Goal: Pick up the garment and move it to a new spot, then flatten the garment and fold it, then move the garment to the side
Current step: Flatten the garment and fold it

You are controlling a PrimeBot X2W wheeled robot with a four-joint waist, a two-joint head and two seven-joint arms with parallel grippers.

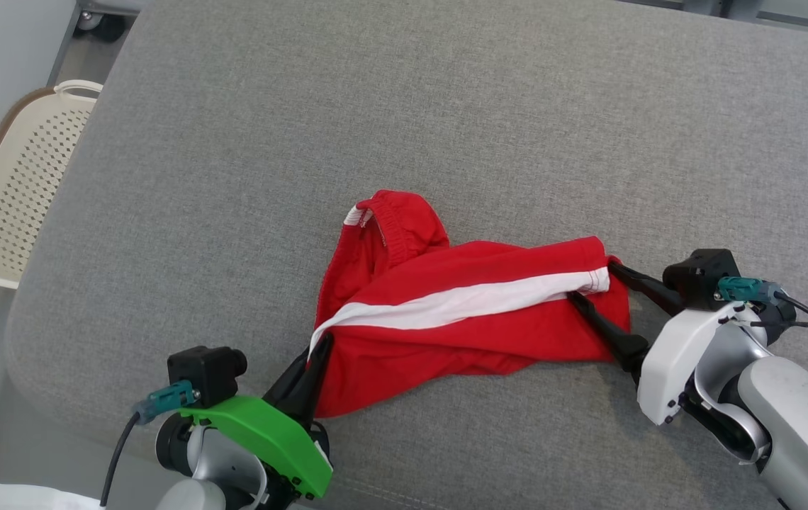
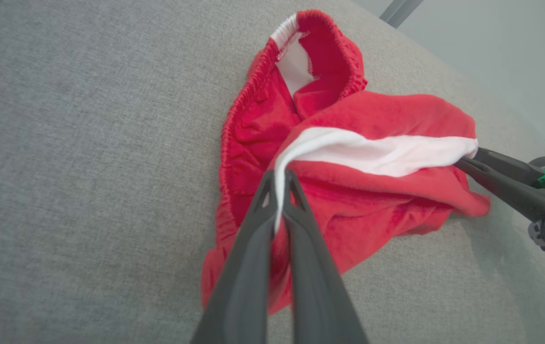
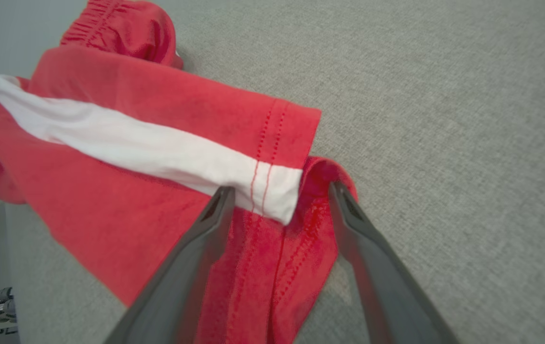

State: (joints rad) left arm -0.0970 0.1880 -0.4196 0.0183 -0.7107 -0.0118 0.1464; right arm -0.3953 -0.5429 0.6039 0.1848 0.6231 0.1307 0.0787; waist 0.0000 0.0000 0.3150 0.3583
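Garment (image 1: 461,319): lay bunched near cushion's (image 1: 446,106) front edge, clamped at stripe (image 1: 446,304) by left gripper (image 1: 317,350), hem (image 3: 272,143) straddled by open right gripper (image 1: 594,280), likely for flattening.

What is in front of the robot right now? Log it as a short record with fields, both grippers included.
surface: grey cushion
garment: red shorts with a white side stripe, crumpled, not yet flat or folded
left gripper: shut on the shorts, pinching one end of the white stripe
right gripper: open, fingers either side of the leg hem at the stripe's other end
off the cushion: pale perforated basket, lower down on the robot's left
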